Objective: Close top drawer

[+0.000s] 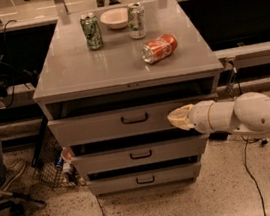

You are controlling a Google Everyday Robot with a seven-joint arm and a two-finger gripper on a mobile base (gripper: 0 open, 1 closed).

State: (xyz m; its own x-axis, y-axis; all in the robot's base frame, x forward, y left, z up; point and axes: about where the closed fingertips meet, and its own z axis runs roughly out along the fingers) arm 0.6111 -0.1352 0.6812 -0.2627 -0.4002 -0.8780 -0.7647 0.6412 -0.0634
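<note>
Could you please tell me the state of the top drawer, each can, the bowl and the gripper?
Tall grey metal top drawer: partly open.
Green drink can: upright.
Silver drink can: upright.
Red drink can: lying on its side.
Round white bowl: right way up.
Cream-coloured gripper: at the top drawer's front, right of its handle.

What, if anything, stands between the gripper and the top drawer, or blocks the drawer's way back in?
Nothing visible does. The gripper is at the front of the top drawer, right of its handle. The drawer's dark inside shows above its front. The cans and bowl sit on the cabinet top, off its path.
</note>
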